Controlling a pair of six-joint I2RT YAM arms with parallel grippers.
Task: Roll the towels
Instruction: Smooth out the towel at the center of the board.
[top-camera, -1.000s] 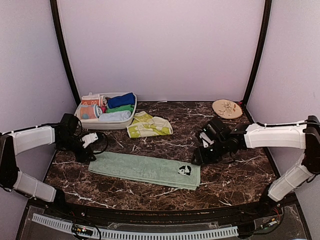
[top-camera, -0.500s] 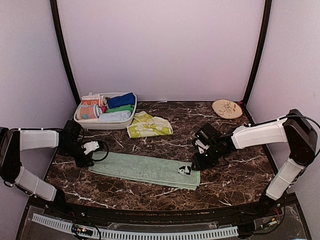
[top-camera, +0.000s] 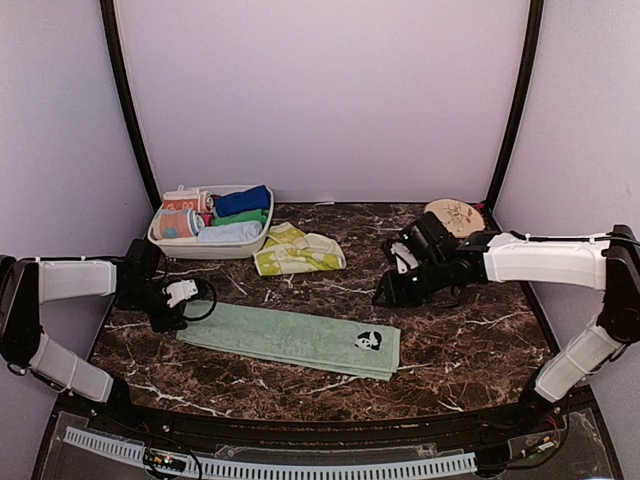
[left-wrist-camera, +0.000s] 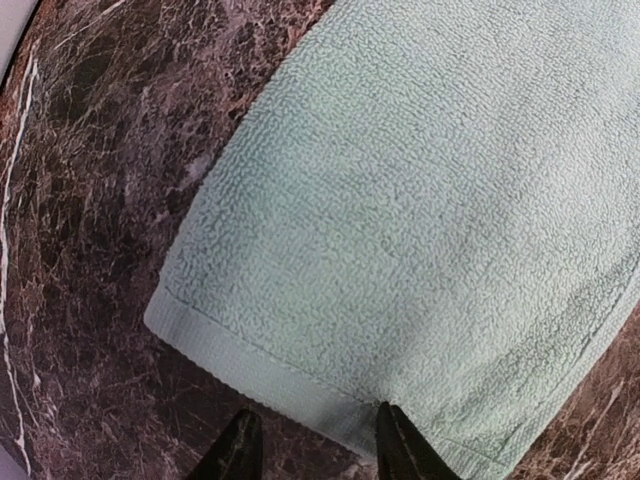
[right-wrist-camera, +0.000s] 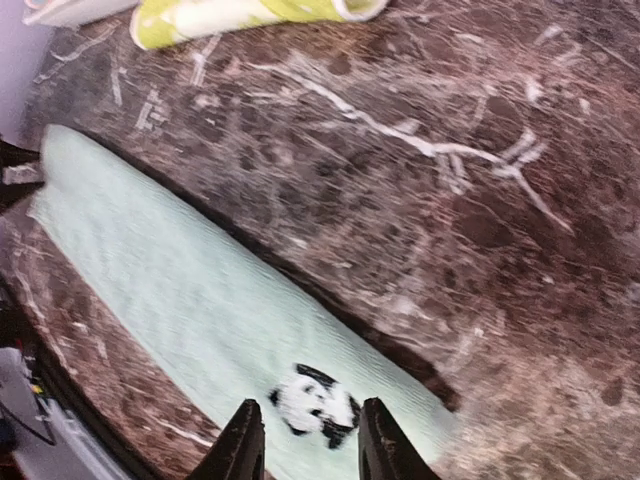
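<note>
Right fingers (right-wrist-camera: 245, 450): drawn back from the panda end since the earlier frame; spread, empty. Left fingers (left-wrist-camera: 238, 455): spread, at the left hem of the mint towel (top-camera: 290, 338), which lies flat on the tabletop (top-camera: 470, 340). Yellow-green towel (top-camera: 297, 250): loose. Rolling not begun.

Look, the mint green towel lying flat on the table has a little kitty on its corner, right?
Not a kitty: it is a black and white panda, near one corner of the mint green towel. The right wrist view shows it clearly. The towel does lie flat on the table.
</note>
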